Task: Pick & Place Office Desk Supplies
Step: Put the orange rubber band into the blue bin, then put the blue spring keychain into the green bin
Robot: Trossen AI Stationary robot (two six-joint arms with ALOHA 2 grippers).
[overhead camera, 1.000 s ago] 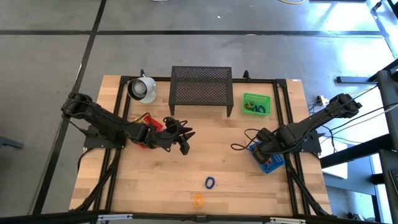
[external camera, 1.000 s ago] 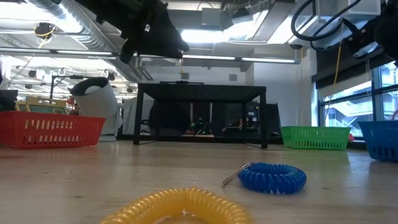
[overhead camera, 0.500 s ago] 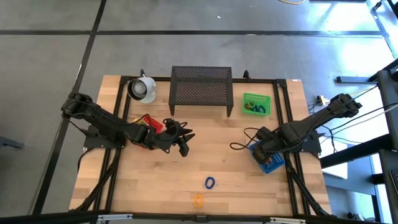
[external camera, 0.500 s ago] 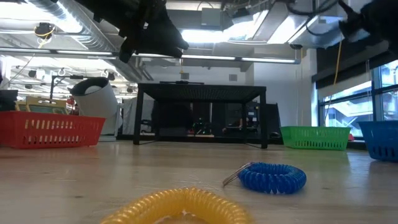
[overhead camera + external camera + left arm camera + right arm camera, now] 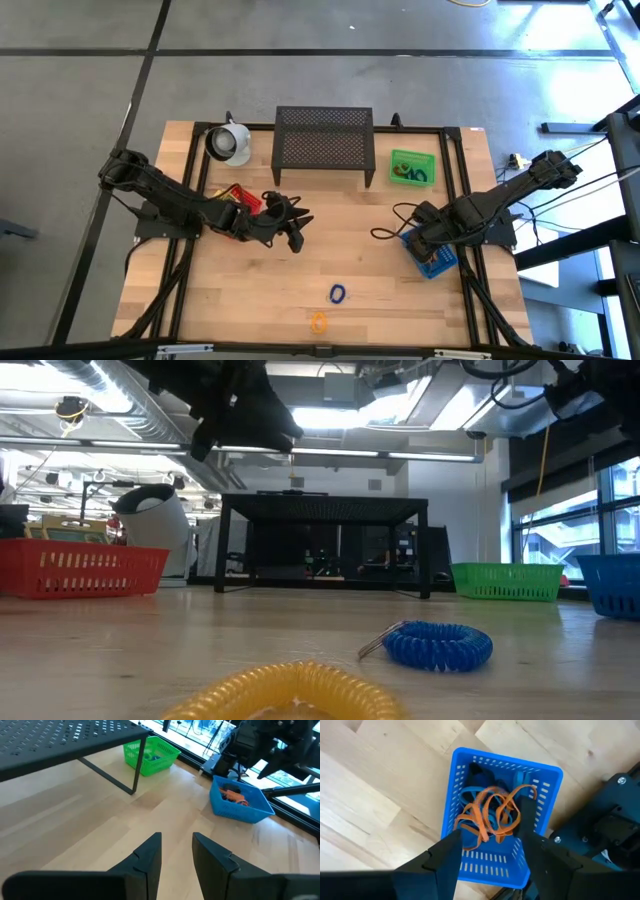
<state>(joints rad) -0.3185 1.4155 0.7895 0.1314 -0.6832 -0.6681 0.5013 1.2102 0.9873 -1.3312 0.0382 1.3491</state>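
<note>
Hovering over the blue bin (image 5: 500,815), the right hand (image 5: 490,847) stands open and empty above the orange loops (image 5: 487,817) inside; the left hand (image 5: 176,851), narrowly parted and empty, waits mid-surface.

The middle of the bench (image 5: 350,250) is bare wood, so there is open passage between the two arms. At the back edge a black mesh shelf (image 5: 323,142) stands on thin legs, with low clearance beneath it. A white desk lamp sits just beside its left end and a green bin (image 5: 412,167) just beside its right end. The left gripper (image 5: 296,228) hangs above the wood next to the red bin (image 5: 240,196), its fingers a little apart. The right gripper (image 5: 490,840) hovers directly over the blue bin (image 5: 432,258), blocking entry from above. Near the front edge lie a blue coil (image 5: 338,293) and a yellow coil (image 5: 318,322), close together, with clear wood on both sides.
</note>
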